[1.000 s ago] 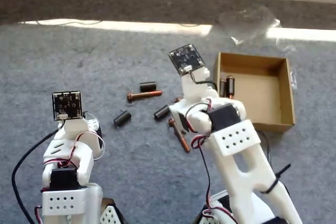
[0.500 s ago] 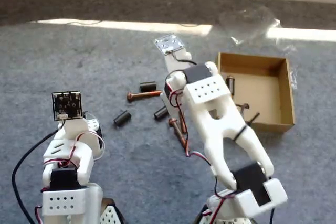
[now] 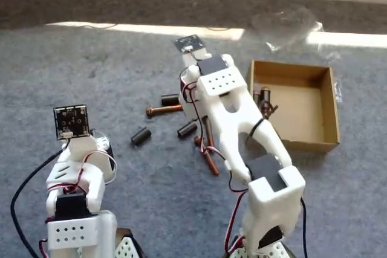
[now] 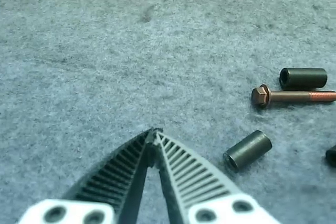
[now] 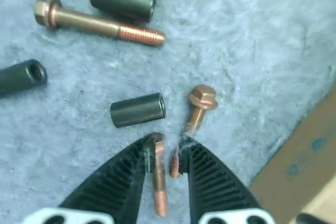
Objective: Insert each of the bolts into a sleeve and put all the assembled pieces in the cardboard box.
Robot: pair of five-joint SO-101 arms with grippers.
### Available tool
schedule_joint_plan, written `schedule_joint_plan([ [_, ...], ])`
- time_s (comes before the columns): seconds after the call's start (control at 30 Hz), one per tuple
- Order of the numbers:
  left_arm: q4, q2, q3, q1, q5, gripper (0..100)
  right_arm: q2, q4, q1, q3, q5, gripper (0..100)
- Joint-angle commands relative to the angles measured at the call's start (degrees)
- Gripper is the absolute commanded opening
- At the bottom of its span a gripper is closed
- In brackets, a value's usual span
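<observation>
The right gripper (image 5: pixel 167 141) hangs low at frame centre, jaws narrowly parted astride two bolts (image 5: pixel 197 109) on the grey carpet (image 3: pixel 121 70), probably to pinch one for the nearby sleeve (image 5: pixel 138 109). The left gripper (image 4: pixel 154 132), closed and empty, hovers lower left. The cardboard box (image 3: pixel 290 65) sits at right.

Bolt (image 3: pixel 164 110) left of cardboard box (image 3: pixel 308 144)

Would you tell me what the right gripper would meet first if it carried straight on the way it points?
Probably the two bolts on the carpet, lying between the right gripper's open fingers; depth is unclear.
</observation>
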Motion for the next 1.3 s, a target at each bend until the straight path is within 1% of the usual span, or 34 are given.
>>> schedule_joint_plan([
  [0.0, -0.18, -0.75, -0.48, -2.95, -0.35, 0, 0.57, 0.57, -0.66, -5.67, 9.58, 7.0],
  [0.17, -0.18, -0.75, -0.48, -3.82, -0.35, 0, 1.27, 0.22, -0.66, -7.87, 21.80, 7.0],
  [0.33, -0.18, -0.75, -0.48, -3.82, -0.35, 0, 1.45, 0.13, -1.45, -7.69, 38.07, 7.0],
  [0.47, -0.18, -0.75, -0.48, -3.82, -0.35, 0, 1.45, 0.13, -4.09, -7.52, 51.16, 6.9],
  [0.57, -0.18, -0.75, -0.57, -3.82, -0.35, 0, 1.63, 0.13, -5.85, -7.34, 58.20, 6.8],
  [0.73, -0.18, -0.75, -0.66, -3.91, -0.35, 0, 1.80, 0.57, -8.04, -6.90, 65.14, 6.8],
  [0.83, -0.18, -0.75, -0.66, -3.91, -0.35, 0, 2.95, 0.57, -8.92, -4.26, 69.54, 6.7],
  [1.0, -0.18, -0.75, -0.75, -3.91, -0.35, 0, 4.09, 0.13, -9.19, 0.48, 72.26, 6.7],
  [1.2, -0.18, -0.75, -0.75, -3.91, -0.44, 0, 4.35, 0.13, -8.22, 1.01, 73.58, 7.0],
  [1.27, -0.18, -0.75, -0.66, -3.91, -3.16, 0, 4.26, 0.13, -7.87, 0.66, 73.58, 7.0],
])
